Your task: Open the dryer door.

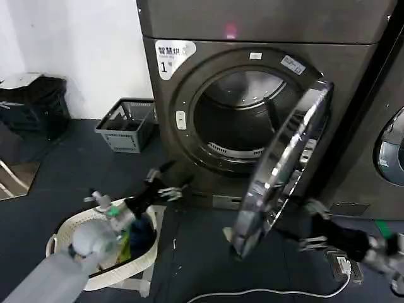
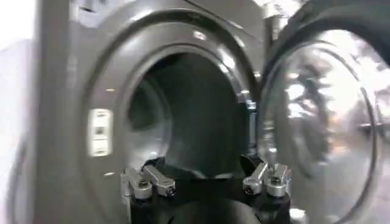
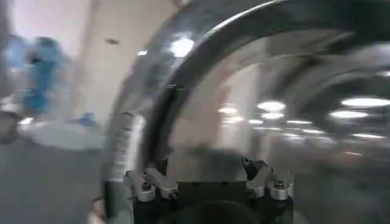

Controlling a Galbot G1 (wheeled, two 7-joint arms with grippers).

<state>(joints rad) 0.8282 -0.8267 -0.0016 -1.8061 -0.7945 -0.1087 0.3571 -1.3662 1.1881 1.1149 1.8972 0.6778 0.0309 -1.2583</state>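
Dryer [image 1: 265, 25]: dark grey metal, round drum mouth exposed.
Dryer door [image 1: 284, 170]: swung wide on right hinge, glossy chrome ring.
Laundry basket [image 1: 63, 237]: white, oval, on floor.
Left pincer [image 1: 165, 184]: fingers apart, before drum.
Right pincer [image 1: 314, 222]: fingers apart, beside door.

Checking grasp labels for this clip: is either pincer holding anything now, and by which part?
Nothing is held. The left pincer hangs open before the drum opening; the right pincer is open beside the dryer door, already swung out.
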